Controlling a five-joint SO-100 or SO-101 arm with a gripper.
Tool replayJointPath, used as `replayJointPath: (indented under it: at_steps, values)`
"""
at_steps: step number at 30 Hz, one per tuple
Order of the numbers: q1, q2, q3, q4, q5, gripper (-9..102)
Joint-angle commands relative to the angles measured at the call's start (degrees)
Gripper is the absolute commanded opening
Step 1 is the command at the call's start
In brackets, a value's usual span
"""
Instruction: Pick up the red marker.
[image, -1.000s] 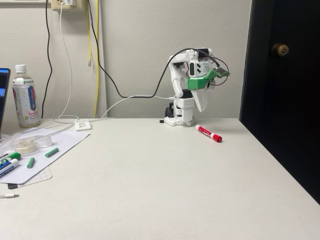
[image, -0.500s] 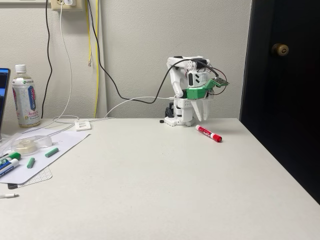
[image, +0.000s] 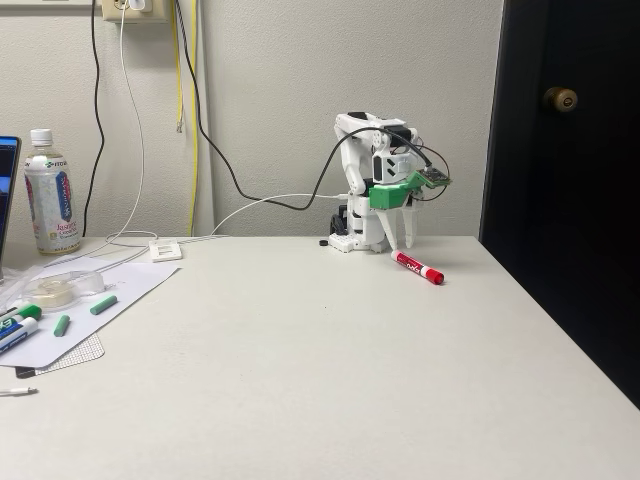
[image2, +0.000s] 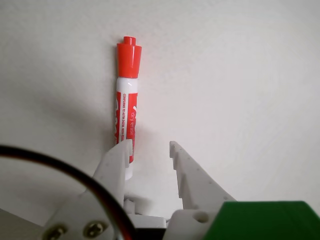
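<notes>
Pale surface under everything; gripper hanging low with fingers spread, empty, one tip overlapping the marker's white end in the wrist view; marker lying flat just ahead, label reading "dry erase".

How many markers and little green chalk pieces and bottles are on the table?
Red marker: 1
Green-capped markers: 2, at the left edge of the fixed view
Small green chalk pieces: 2
Bottle: 1
Total: 6
</notes>
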Motion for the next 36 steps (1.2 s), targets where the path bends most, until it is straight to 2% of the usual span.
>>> replayJointPath:
  at_steps: [1,16,36]
  values:
    - [-0.2,-0.1,1.0,-1.4,1.4,21]
    - [-1.9,-1.1,8.1,-7.2,3.8,26]
    - [-1.8,-10.4,9.1,-14.4,4.0,31]
